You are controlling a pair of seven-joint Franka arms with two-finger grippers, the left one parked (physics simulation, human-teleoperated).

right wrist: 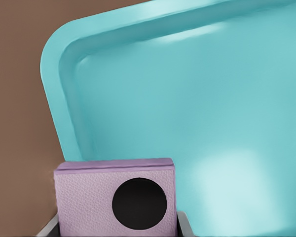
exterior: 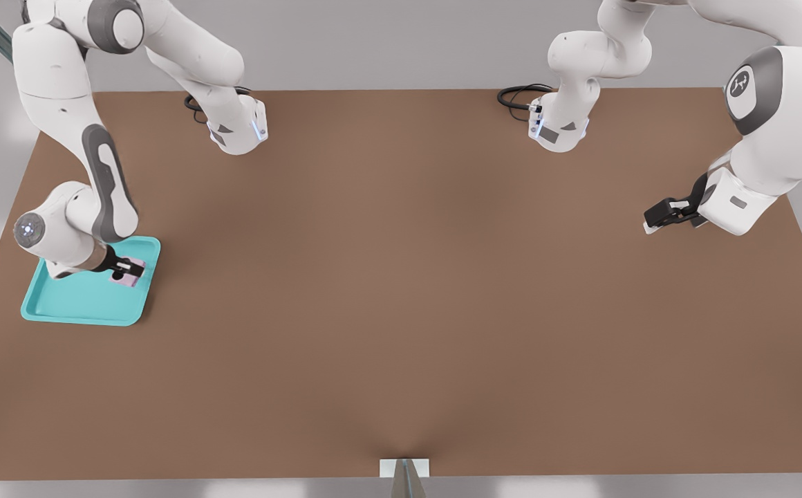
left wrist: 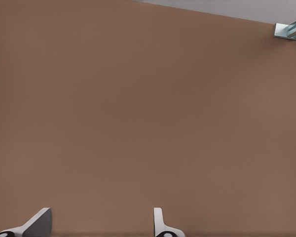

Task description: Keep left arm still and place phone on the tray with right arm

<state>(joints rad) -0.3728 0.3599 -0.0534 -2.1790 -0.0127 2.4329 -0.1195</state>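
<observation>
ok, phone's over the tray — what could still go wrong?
1. The gripper holds the phone over the tray, near its corner on the front view's right; a skewed release could leave it on the rim or table.
2. Whether it touches the floor is unclear; if not, it may bounce.

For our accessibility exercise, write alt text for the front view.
The right arm's gripper holds the pink-lilac phone over the turquoise tray at the front view's left, on a brown table.
</observation>
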